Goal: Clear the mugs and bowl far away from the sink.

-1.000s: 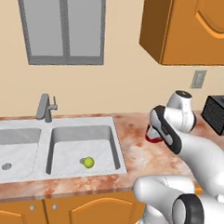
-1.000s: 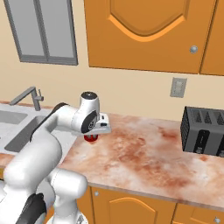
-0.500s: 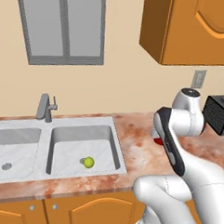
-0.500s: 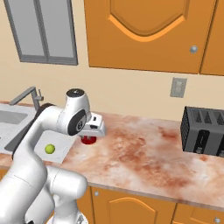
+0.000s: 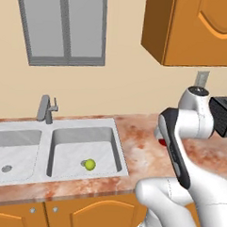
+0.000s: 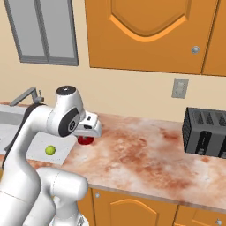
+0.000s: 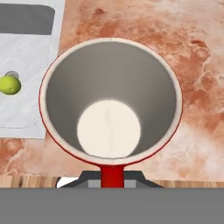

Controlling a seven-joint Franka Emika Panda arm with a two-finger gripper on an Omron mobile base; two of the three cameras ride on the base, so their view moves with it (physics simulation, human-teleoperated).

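Looking down from the hand view, I see into a red mug (image 7: 109, 100) with a grey-white inside; its red handle points toward my gripper (image 7: 112, 178), which is shut on it. From the right base view the mug (image 6: 86, 140) shows as a red patch under the gripper (image 6: 90, 130), low over the marbled counter just right of the sink (image 6: 62, 149). In the left base view a red sliver of the mug (image 5: 163, 142) peeks from behind my arm. The sink (image 5: 123, 168) has two basins. The bowl is out of view.
A yellow-green ball (image 5: 89, 164) lies in the sink's right basin, also seen as the ball (image 7: 8, 85) and the ball (image 6: 50, 150). A grey faucet (image 5: 45, 109) stands behind the sink. A dark toaster (image 6: 205, 132) sits far right on the counter (image 6: 145, 154). Wooden cabinets hang above.
The arm's upper links have swung round while the mug stayed in nearly the same spot beside the sink, rising slightly. The gripper stays shut on it.
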